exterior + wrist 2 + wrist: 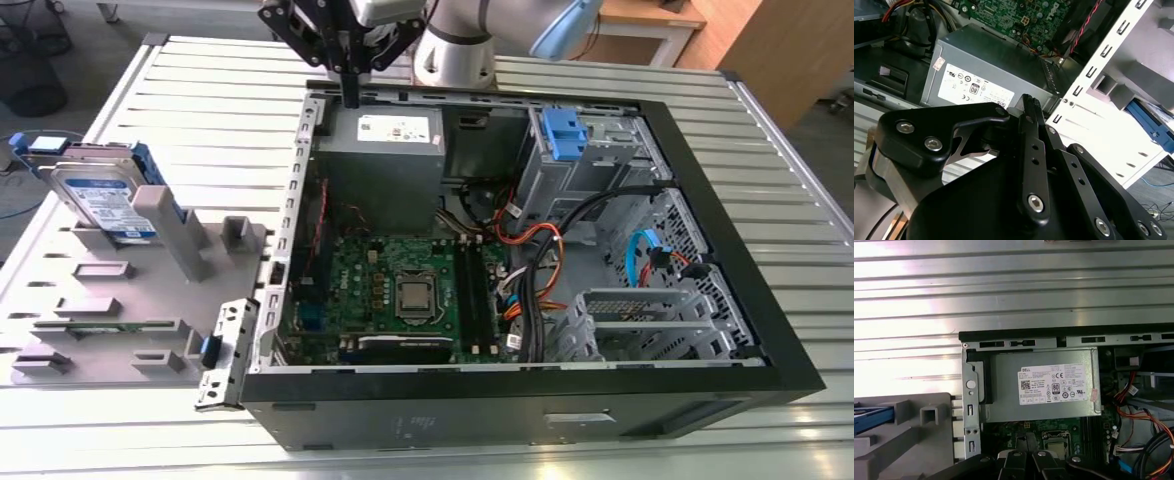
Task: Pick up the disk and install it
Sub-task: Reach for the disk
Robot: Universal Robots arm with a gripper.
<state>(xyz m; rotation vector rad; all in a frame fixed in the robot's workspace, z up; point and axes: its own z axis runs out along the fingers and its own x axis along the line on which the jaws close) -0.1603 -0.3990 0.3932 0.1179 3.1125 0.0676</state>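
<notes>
The disk (112,203), a silver drive with a white-and-blue label and a blue frame, stands upright in a grey fixture (127,300) at the exterior view's left, beside the open computer case (534,400). My gripper (350,92) hangs over the case's rear left corner, just above the power supply (387,140), well apart from the disk. Its black fingers are pressed together with nothing between them in the second wrist view (1029,105). A blue edge (871,417) of the disk's frame pokes out of the fixture in the first wrist view.
Inside the case lie the green motherboard (400,290), cable bundles (534,250), a drive bay with a blue latch (567,135) and a metal cage (641,320). The power supply (1044,387) sits under the gripper. All rests on a ribbed metal table (200,90).
</notes>
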